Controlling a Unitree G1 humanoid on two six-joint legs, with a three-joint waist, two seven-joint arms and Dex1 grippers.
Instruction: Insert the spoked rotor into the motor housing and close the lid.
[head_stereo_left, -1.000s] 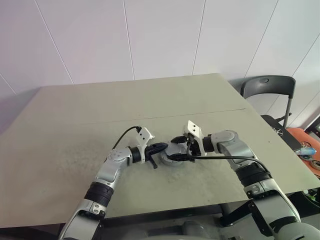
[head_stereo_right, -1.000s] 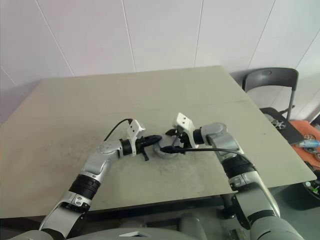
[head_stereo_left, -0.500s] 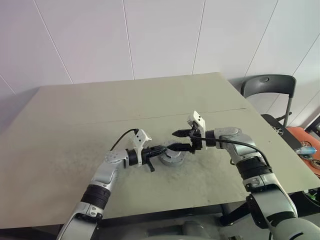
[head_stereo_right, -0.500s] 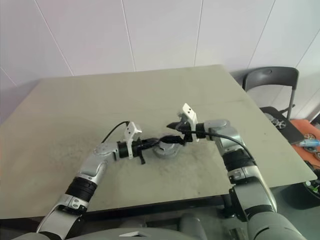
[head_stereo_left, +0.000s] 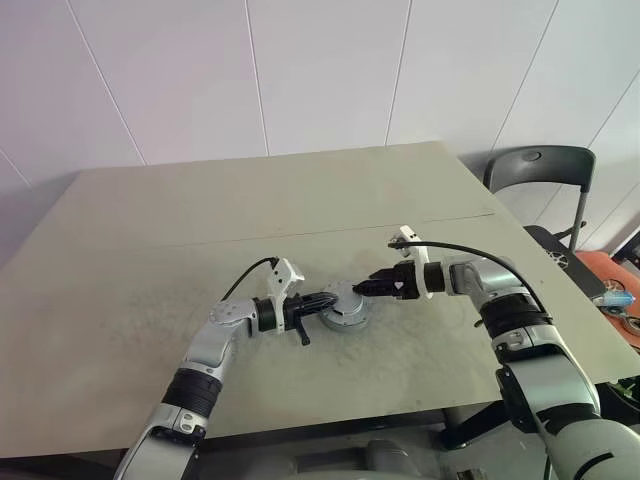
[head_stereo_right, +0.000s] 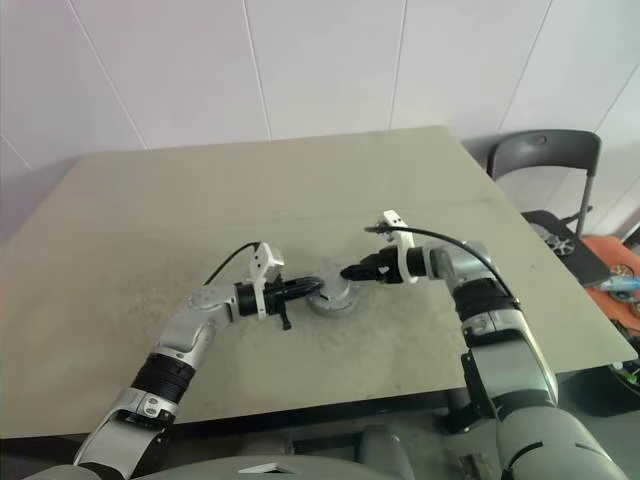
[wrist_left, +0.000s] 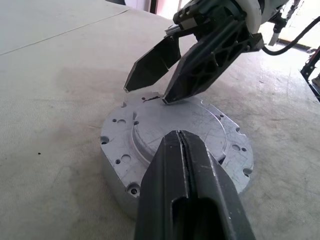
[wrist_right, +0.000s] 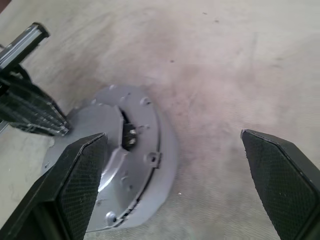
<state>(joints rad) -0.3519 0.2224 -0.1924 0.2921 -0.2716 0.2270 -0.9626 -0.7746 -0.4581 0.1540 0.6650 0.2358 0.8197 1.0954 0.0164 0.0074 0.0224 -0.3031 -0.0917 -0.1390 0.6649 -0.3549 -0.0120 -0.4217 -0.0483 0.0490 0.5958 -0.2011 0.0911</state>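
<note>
Matte grey table (head_stereo_left: 150, 260): smooth metal lid (wrist_left: 175, 135) closed; left gripper (head_stereo_left: 327, 297) pinched, right gripper (head_stereo_left: 372, 287) wide.

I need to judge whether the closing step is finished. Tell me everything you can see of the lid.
The lid is a round, flat disc of pale grey metal with a raised central face, small holes around its flange and a dark notch near its middle. It lies level on top of the motor housing, on the table. The shut left gripper reaches over its near edge. The open right gripper has a fingertip at its far rim. Whether it is fully seated cannot be told.
</note>
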